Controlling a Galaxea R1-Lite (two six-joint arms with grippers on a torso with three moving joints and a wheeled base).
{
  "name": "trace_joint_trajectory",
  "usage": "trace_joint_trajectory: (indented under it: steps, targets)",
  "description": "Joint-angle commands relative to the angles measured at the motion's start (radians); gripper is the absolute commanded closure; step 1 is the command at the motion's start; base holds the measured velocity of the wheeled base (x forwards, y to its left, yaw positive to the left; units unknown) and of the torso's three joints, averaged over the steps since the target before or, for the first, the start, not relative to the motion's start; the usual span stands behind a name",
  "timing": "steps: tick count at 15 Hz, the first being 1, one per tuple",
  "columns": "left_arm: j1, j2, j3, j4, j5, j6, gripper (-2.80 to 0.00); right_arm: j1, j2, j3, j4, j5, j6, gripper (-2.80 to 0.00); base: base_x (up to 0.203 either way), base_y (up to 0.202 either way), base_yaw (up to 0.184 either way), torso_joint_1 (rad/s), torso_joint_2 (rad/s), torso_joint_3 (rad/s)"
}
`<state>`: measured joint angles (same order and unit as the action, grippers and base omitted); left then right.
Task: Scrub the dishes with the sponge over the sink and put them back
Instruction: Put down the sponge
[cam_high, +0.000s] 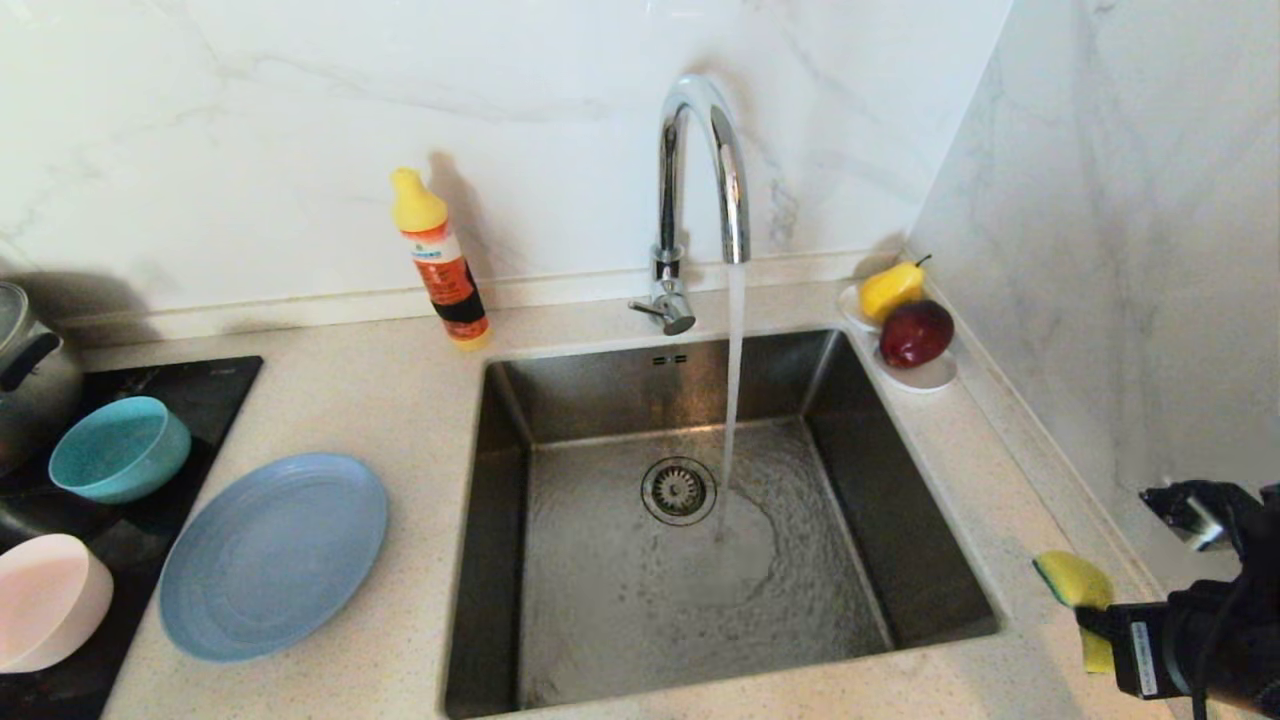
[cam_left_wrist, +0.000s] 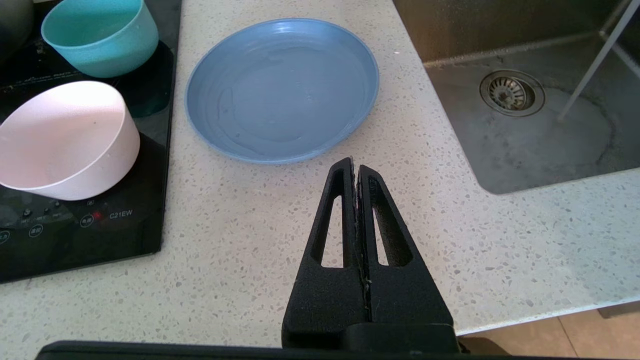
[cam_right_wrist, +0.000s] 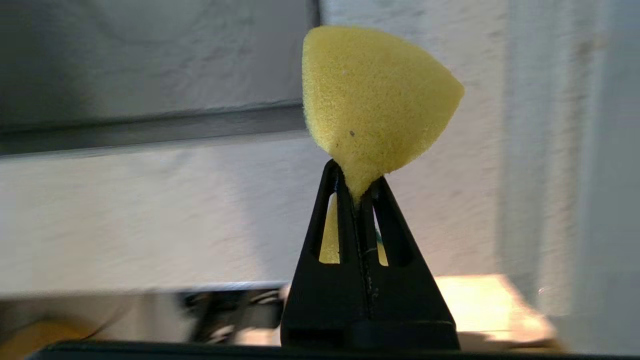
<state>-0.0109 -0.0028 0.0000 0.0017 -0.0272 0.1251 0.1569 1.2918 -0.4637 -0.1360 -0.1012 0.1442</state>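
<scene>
On the far left, the pale pink bowl (cam_high: 45, 600) and the teal bowl (cam_high: 120, 447) are sitting on the black cooktop (cam_high: 205, 385), and the slate-blue plate (cam_high: 273, 553) is lying flat on the speckled counter (cam_high: 400, 400) just beside them. My left gripper (cam_left_wrist: 355, 172) is hovering above the counter near the plate, with its fingers pressed together and holding nothing. A soap bottle (cam_high: 440, 258) is standing by the wall. Water is running from the chrome tap (cam_high: 700, 170) into the steel sink (cam_high: 680, 520), next to the drain (cam_high: 678, 490). A pear (cam_high: 892, 288) and a red apple (cam_high: 915, 333) are lying on a white saucer (cam_high: 925, 375). At the far right, my right gripper (cam_right_wrist: 356, 200) is squeezing the yellow sponge (cam_high: 1075, 580) above the counter's right edge.
</scene>
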Motion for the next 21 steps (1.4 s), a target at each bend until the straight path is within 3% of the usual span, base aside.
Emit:
trace_joint_trajectory:
  steps: [1,3,9,21]
  targets:
    - [0.0,0.001,0.0,0.0,0.0,0.001,0.0,0.008,0.086,0.07,-0.13,-0.037,-0.031,0.0,0.0,0.0,0.0,0.0,0.0,0.0]
    - [0.0,0.001,0.0,0.0,0.0,0.001,0.0,0.004,0.135,0.115,-0.23,-0.044,-0.059,0.0,0.0,0.0,0.0,0.0,0.0,0.0]
    - [0.0,0.001,0.0,0.0,0.0,0.001,0.0,0.003,0.266,0.135,-0.342,-0.049,-0.066,0.0,0.0,0.0,0.0,0.0,0.0,0.0]
    - [0.0,0.001,0.0,0.0,0.0,0.001,0.0,-0.02,0.297,0.071,-0.363,-0.052,-0.058,0.0,0.0,0.0,0.0,0.0,0.0,0.0]
